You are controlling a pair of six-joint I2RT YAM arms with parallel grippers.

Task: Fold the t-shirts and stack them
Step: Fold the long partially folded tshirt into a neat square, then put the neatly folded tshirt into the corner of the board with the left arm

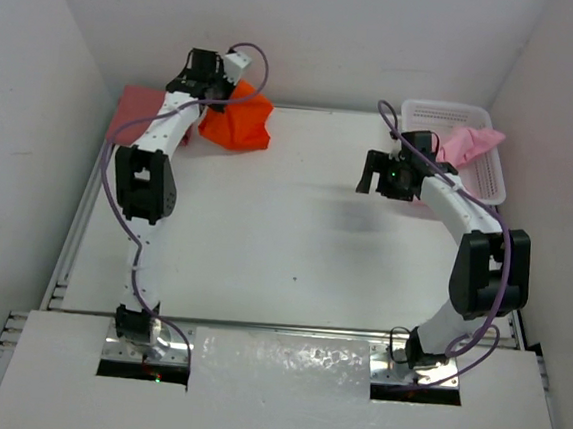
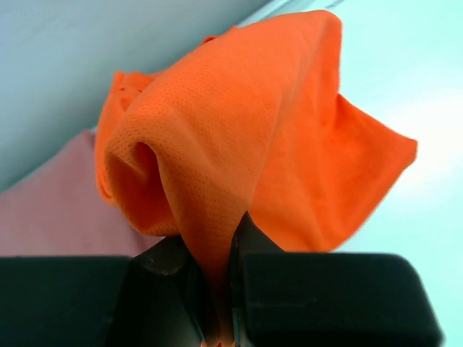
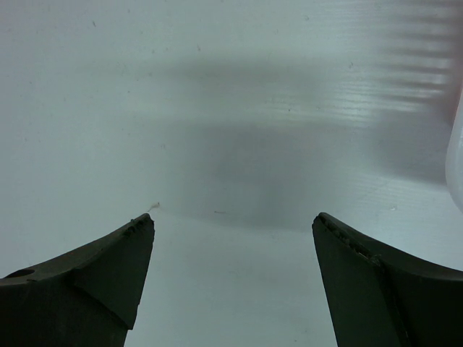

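Left edge: we've got the rose-red shirt (image 1: 135, 111) lying flat in the far left corner, tight against the left wall, with the left arm reaching over its near side.
Orange shirt (image 2: 239, 123): bunched up at the far edge of the desk (image 1: 294, 245), just beside the rose-red one, with one part pulled up into a peak.
Left gripper (image 2: 221, 249): pressed together on a fold of the orange shirt. In the wrist view the cloth runs straight down between its fingers.
Right edge: the white basket (image 1: 446, 115) sits in the far right corner, close to the right wall. The light pink shirt (image 1: 470, 145) is draped in it and spills over its right rim.
Right gripper (image 3: 233, 220): spread wide, and we only see desk between its fingers. It hangs over the desk just left of the basket.
Open room: the broad white middle of the desk lies between the two arms, from the far shirts to the arm bases.
Surface: smooth white, with a soft shadow under the right gripper. Metal rails run along the left and near edges.
Room: plain white walls box the desk in on the left, far and right sides.
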